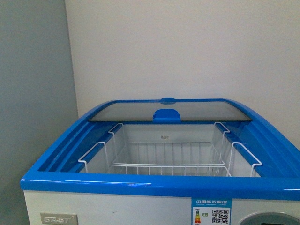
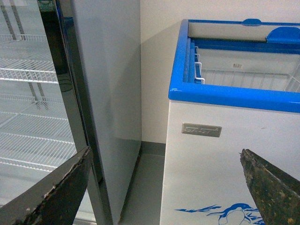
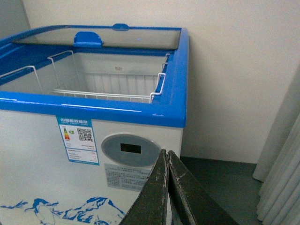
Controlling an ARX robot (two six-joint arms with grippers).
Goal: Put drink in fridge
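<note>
Fridge: the white chest cooler with a blue rim [image 1: 154, 183] stands directly ahead of the robot, against the wall.
Lid: the curved glass top [image 1: 140, 111] is slid to the back, so the front half is open; its blue handle [image 1: 166, 115] sits mid-width.
Interior: a white wire basket [image 1: 168, 165] hangs inside and looks empty.
Drink: no bottle or can shows in any view, so where it is cannot be told.
Left gripper [image 2: 164, 187]: fingers spread wide, nothing between them, low beside the cooler's front.
Right gripper [image 3: 167, 192]: fingers pressed together, nothing seen held.
Step in hand: judged to be fetching the drink, since the opening is ready.
Doing it well: grip the drink upright, lift clear of the blue rim, lower into the basket's middle, away from its raised wire handles.
Neighbour: a tall glass-door cabinet [image 2: 33, 93] with wire shelves stands to the left; not the target.
Writing: a silver badge [image 2: 201, 130] seems to read "SAST", though it is soft; a blue energy label [image 3: 78, 139] carries Chinese text and a QR code; a grey oval display panel [image 3: 131, 150] is unreadable.
</note>
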